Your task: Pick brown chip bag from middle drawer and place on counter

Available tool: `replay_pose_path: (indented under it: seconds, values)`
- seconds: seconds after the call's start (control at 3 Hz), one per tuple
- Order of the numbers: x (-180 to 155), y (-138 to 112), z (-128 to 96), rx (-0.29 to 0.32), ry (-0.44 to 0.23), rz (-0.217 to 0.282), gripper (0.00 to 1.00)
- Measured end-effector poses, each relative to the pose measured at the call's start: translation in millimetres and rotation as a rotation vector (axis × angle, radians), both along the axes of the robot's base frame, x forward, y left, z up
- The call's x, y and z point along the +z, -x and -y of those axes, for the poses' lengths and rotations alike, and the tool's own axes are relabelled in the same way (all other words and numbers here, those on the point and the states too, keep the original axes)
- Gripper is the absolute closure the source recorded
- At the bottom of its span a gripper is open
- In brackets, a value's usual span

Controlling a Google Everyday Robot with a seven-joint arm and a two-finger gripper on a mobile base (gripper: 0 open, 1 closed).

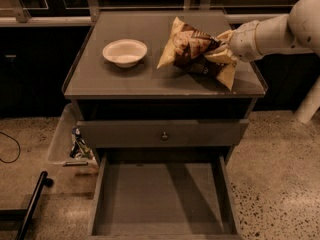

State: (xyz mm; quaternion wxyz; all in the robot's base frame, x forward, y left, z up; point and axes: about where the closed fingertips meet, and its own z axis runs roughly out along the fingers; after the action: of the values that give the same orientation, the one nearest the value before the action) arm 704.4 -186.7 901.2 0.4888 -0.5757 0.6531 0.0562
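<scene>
While the brown chip bag (187, 49) sits on the counter (125, 84), its right end is pinched in the gripper (222, 54), whose jaws are clamped on the crinkled foil. From that grasp the bag stretches away toward the picture's left, tilted, with its far upper corner raised and its lower edge down on the grey top. A cream flap of the bag hangs just below and to the right of the gripper, near the counter's right rim.

Farther left of the gripper, beyond the bag and apart from it, a white bowl (124, 52) stands upright on the same surface. Behind the gripper the pale arm (270, 34) runs off to the upper right.

Below the gripper, under the counter, a shut drawer front (125, 133) carries a small round knob (164, 135). Lower again, the middle drawer (160, 204) is pulled out, showing its bare flat floor. Well down and left of the gripper, a clear bin (60, 139) on the speckled floor (280, 174) holds a crumpled wrapper (80, 145).
</scene>
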Motion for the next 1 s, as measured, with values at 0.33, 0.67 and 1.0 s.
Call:
replay_pose_path:
  seconds: [0.33,0.67,1.0]
  values:
    - [-6.1,-7.5,1.9,-0.023,0.006,0.003,1.00]
    - [-6.1,-7.5,1.9,-0.023,0.006,0.003,0.81]
    - [-6.1,-7.5,1.9,-0.022,0.006,0.003,0.57]
